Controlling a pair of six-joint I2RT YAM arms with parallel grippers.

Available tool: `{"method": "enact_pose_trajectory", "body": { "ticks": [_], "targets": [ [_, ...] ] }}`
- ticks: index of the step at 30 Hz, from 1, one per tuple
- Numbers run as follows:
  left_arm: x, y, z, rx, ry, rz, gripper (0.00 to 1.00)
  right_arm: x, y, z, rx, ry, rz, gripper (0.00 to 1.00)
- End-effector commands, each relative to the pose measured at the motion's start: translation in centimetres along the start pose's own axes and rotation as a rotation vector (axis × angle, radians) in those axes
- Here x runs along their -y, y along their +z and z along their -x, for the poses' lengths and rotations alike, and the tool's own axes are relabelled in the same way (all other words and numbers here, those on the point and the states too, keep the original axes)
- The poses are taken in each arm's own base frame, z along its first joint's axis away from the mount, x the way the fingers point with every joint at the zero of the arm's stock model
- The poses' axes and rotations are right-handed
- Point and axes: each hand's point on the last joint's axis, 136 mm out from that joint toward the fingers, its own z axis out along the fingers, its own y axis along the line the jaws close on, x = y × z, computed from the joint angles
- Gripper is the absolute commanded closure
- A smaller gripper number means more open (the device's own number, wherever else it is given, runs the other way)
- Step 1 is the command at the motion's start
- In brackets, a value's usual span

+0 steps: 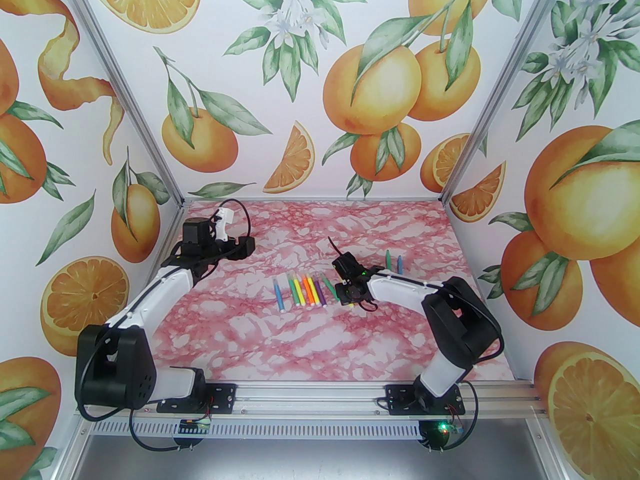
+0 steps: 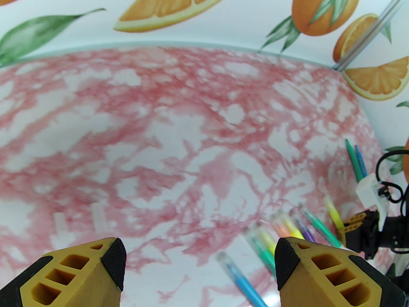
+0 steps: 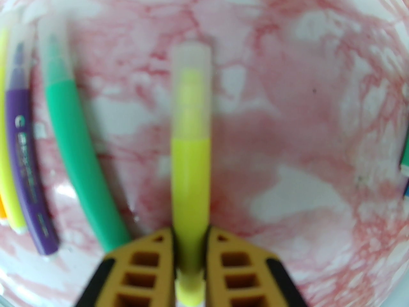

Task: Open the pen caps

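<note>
Beside the row of capped pens [image 1: 300,289], right gripper [image 3: 190,233] clamps a yellow pen [image 3: 190,158], cap [image 3: 191,75] on; left gripper [image 2: 199,257] gapes; two farther pens [image 1: 389,259] look uncapped, perhaps.

White logo and lettering along the purple pen [image 3: 27,158], blurred and illegible

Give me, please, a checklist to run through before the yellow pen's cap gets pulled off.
1. Grip: right gripper shut on yellow pen, ok.
2. Cap: clear cap on, sticking out past the fingers, ok.
3. Other arm: left gripper open, ok.
4. Alignment: left gripper at the cap, not ok; it faces bare table.
5. Lift: pen off the table, cannot tell.
6. Clearance: green pen apart from held pen, ok.
</note>
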Motion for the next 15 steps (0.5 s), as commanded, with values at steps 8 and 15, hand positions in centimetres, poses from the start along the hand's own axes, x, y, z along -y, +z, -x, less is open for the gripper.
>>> {"method": "enact_pose_trajectory", "body": {
  "ticks": [8,15],
  "targets": [
    [5.8,2.6,1.4,0.009,-0.005,-0.185,0.2,-0.2,-2.5,2.6,0.107,0.026,0.029,0.96],
    [7.3,3.2,1.4,-0.005,-0.016,-0.214,0.21,-2.1,-4.9,4.3,0.227,0.019,0.176,0.99]
  ]
}}
